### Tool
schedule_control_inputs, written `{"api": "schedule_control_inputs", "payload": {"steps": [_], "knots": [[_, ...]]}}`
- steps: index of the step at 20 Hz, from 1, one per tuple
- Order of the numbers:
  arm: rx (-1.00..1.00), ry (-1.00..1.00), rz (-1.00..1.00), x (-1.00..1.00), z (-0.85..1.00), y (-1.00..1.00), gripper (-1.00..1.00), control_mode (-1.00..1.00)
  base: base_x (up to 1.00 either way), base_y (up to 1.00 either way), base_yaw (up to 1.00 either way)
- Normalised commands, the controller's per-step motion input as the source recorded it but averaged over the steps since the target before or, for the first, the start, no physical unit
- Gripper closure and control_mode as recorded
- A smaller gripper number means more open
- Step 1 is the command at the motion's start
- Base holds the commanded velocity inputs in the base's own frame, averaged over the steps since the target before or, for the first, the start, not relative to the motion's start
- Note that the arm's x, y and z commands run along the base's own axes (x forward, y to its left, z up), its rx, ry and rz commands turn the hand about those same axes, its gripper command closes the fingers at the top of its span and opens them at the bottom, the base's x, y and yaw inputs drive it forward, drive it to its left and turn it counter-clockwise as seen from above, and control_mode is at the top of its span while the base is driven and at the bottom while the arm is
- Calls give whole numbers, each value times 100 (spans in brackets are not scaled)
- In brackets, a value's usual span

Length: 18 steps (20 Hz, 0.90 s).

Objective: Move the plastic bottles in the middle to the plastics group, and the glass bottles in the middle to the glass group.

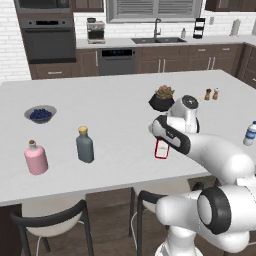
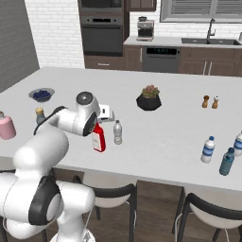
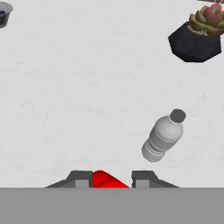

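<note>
The pincer point(image 3: 111, 180) is sitting closed around the cap end of the red bottle point(image 2: 98, 138), its two dark fingertips point(image 3: 81, 179) pressing on either side of the red top, and the bottle is hanging below it, tilted, over the white counter point(image 1: 115, 120); whether its base is touching the surface cannot be told. Just beside the pincer, on the side toward the sink, a plain greyish water bottle point(image 2: 117, 132) is standing upright, close but apart from the red one. Farther ahead of the pincer a succulent in a black pot point(image 1: 162, 98) is resting on the counter, with two small brown shakers point(image 1: 211, 94) beyond it. Well off to the pincer's left, the dark grey bottle point(image 1: 85, 144) with a tan cap and the squat pink bottle point(image 1: 36, 157) are standing near each other, and a bowl of blueberries point(image 1: 40, 114) is sitting behind them. Well off to its right, near the counter's far end, two clear bottles with blue labels point(image 2: 208, 149) and a teal-blue bottle are grouped together. Nothing is standing between the pincer and the dark grey bottle.
</note>
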Motion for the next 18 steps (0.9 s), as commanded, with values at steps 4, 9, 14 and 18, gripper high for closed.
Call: {"api": "schedule_control_inputs", "payload": {"steps": [4, 9, 14, 18], "knots": [[0, 0, 0, 0, 11, 69, 100, -100, 0, 0, 0], [0, 0, 0, 0, 4, 66, 100, -100, 0, 0, 0], [0, 0, 0, 22, 0, 56, 100, -100, 0, 0, 0], [0, -2, 0, 40, 0, 46, 100, -100, 0, 0, 0]]}}
